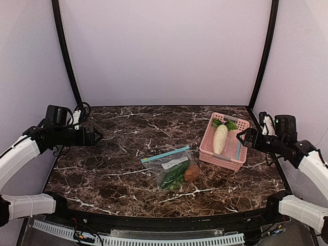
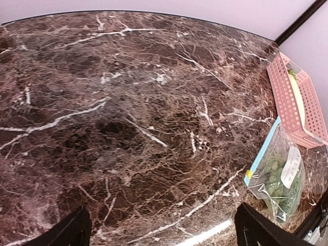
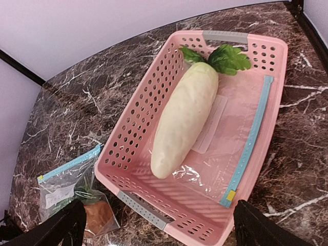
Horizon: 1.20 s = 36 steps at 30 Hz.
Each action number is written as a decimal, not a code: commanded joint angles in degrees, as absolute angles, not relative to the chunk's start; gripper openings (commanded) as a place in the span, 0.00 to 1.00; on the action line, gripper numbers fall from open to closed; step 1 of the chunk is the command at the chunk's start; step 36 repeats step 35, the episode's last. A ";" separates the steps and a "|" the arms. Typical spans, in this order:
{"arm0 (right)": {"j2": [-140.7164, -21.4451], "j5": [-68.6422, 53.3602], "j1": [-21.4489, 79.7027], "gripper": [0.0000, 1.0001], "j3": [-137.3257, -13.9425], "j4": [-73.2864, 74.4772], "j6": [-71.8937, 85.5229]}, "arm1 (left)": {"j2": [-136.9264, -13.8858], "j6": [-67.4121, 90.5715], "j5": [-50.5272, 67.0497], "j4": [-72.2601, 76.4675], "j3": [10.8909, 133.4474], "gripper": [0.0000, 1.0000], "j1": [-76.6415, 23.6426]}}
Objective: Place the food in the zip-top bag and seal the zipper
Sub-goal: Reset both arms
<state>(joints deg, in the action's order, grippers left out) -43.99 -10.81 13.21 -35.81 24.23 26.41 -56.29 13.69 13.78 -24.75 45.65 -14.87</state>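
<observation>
Well, my left gripper (image 1: 99, 136) and right gripper (image 1: 239, 137) are wide open, empty; zip-top bag (image 1: 171, 169) with food (image 1: 177, 175) lies near the counter's front edge; label (image 1: 175, 163) unreadable; right wrist, not left, shows spare bag (image 3: 228, 130) in basket (image 3: 148, 97).

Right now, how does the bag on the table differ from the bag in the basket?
The table bag bulges with green and brown food; the basket bag lies flat and empty. The table bag has nothing on it; the basket bag lies partly under a white radish. Both are clear with teal strips.
</observation>
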 commanded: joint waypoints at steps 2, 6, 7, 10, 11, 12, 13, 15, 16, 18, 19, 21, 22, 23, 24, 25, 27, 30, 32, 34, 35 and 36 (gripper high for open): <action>-39.54 -10.17 9.40 0.99 -36.98 26.05 22.10 | -50.27 10.98 8.49 -29.01 43.30 0.99 -10.63; -34.42 -7.31 9.32 0.99 -35.58 24.28 19.31 | -44.85 9.73 3.48 -25.50 42.28 0.99 -10.55; -33.08 -6.99 9.32 0.99 -35.07 23.60 18.72 | -43.40 9.88 2.71 -25.14 42.10 0.99 -10.57; -29.02 -5.87 9.32 0.99 -32.97 21.20 18.05 | -41.35 9.50 -0.21 -24.63 41.66 0.99 -10.55; -27.53 -5.62 9.32 0.99 -32.20 20.36 18.12 | -40.98 9.37 -0.99 -24.75 41.53 0.99 -10.55; -25.96 -5.30 9.32 0.99 -31.57 19.78 18.20 | -40.28 8.93 -2.22 -25.17 41.21 0.99 -10.59; -24.53 -4.83 9.32 0.99 -30.96 19.29 18.15 | -39.92 8.69 -2.78 -25.29 41.00 0.99 -10.56; -21.48 -3.93 9.31 0.99 -30.22 18.70 18.04 | -38.59 8.16 -4.34 -25.68 40.13 0.99 -10.59; -20.52 -3.68 9.32 0.99 -30.05 18.52 17.94 | -37.64 7.88 -5.00 -25.91 39.50 0.99 -10.57; -18.85 -3.17 9.32 0.99 -29.75 18.39 17.66 | -36.20 7.71 -5.39 -26.22 38.53 0.99 -10.56; -18.34 -2.89 9.36 0.98 -29.59 18.33 17.71 | -35.72 7.81 -5.42 -26.21 38.16 0.99 -10.56; -18.01 -2.73 9.32 0.99 -29.10 18.13 17.90 | -34.71 7.93 -5.15 -25.90 37.27 0.99 -10.55; -18.25 -2.79 9.32 0.99 -28.99 18.11 18.12 | -34.41 7.98 -5.02 -25.72 37.23 0.99 -10.61; -18.47 -2.88 9.32 0.99 -28.78 18.03 18.29 | -34.39 7.99 -4.97 -25.69 37.08 0.99 -10.62; -18.72 -2.96 9.32 0.99 -28.61 17.89 18.52 | -34.37 7.95 -5.04 -25.58 37.00 0.99 -10.59; -19.00 -3.03 9.33 0.99 -28.39 17.76 18.61 | -34.54 7.89 -5.35 -25.49 36.87 0.99 -10.61; -19.36 -3.16 9.27 0.99 -28.18 17.60 18.80 | -34.99 7.72 -5.72 -25.43 36.88 0.99 -10.62; -19.49 -3.25 9.32 0.99 -28.19 17.65 18.81 | -35.49 7.51 -5.31 -25.56 36.98 0.99 -10.55; -19.45 -3.21 9.32 0.99 -28.24 17.72 18.81 | -35.70 7.52 -4.84 -25.51 36.81 0.99 -10.57; -19.27 -3.09 9.32 0.98 -28.25 17.83 18.84 | -35.87 8.08 -4.80 -25.10 36.73 0.99 -10.55; -19.17 -3.01 9.32 0.98 -28.16 17.84 18.96 | -36.15 8.26 -4.87 -25.13 36.84 0.99 -10.55; -19.17 -3.01 9.32 0.98 -28.16 17.84 18.96 | -36.15 8.26 -4.87 -25.13 36.84 0.99 -10.55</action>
